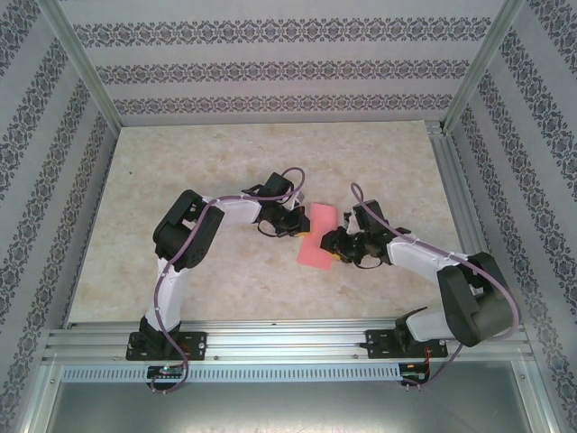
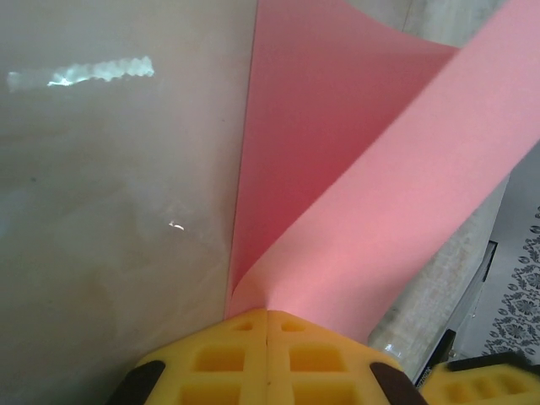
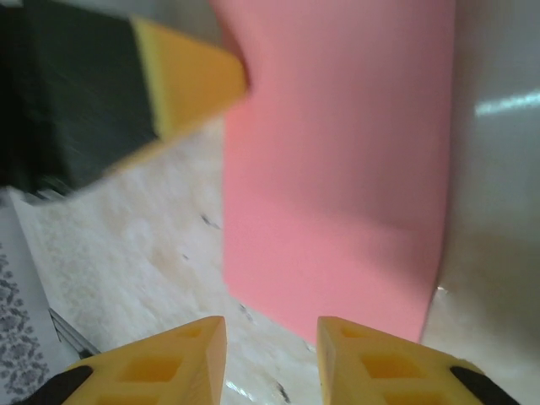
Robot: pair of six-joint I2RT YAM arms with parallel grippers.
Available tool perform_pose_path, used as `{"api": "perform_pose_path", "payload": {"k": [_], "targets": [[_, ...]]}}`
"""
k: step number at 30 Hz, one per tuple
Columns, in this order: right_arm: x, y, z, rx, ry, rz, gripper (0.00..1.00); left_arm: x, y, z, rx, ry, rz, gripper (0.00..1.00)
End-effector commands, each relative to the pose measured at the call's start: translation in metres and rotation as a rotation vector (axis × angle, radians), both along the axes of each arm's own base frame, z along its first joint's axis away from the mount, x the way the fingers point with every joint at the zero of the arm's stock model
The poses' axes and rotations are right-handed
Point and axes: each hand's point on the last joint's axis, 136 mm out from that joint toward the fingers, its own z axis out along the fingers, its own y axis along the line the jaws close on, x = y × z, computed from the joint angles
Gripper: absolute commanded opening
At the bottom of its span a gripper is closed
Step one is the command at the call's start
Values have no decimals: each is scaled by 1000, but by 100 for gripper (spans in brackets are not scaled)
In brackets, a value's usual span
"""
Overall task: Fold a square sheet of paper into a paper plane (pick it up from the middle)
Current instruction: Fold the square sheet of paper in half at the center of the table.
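- Left jaws are shut on an edge of the square sheet of paper (image 2: 321, 126), curling it over mid-table (image 1: 198, 162).
- Right jaws hover half-open beside the sheet, holding nothing.
- Best to match the edges before creasing.

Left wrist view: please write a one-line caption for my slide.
Left end effector shut on the square sheet of paper, one part curled above the part lying on the table.

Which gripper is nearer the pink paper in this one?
Left. The left gripper has its jaws shut on an edge of the paper, which curls up there. The right gripper sits just short of the paper, with its jaws open and nothing between them.
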Motion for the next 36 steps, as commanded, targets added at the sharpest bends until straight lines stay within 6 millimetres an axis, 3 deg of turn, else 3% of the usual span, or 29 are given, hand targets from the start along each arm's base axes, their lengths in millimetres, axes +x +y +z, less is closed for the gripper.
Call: {"api": "perform_pose_path", "payload": {"k": [1,7,16,18,24,27,32,36], "targets": [[22,-8,10,-41,-55,1,34,-16,3,-26,70,54,-25,4],[36,2,-1,-21,-42,24,33,-15,3,-25,72,53,-28,4],[22,-11,-56,-60,78,13,33,-16,3,-26,73,56,-27,4],[23,-11,-51,-58,73,12,33,-16,3,-26,72,57,-29,4],[45,-7,8,-23,-63,15,35,-18,3,-25,72,58,-32,4],[56,-6,23,-29,-102,25,36,-19,2,-24,66,57,-34,4],[70,-2,13,-10,-88,31,35,-19,1,-22,64,56,-36,4],[72,-6,-10,-38,-48,26,34,-18,1,-22,66,52,-36,4]]}}
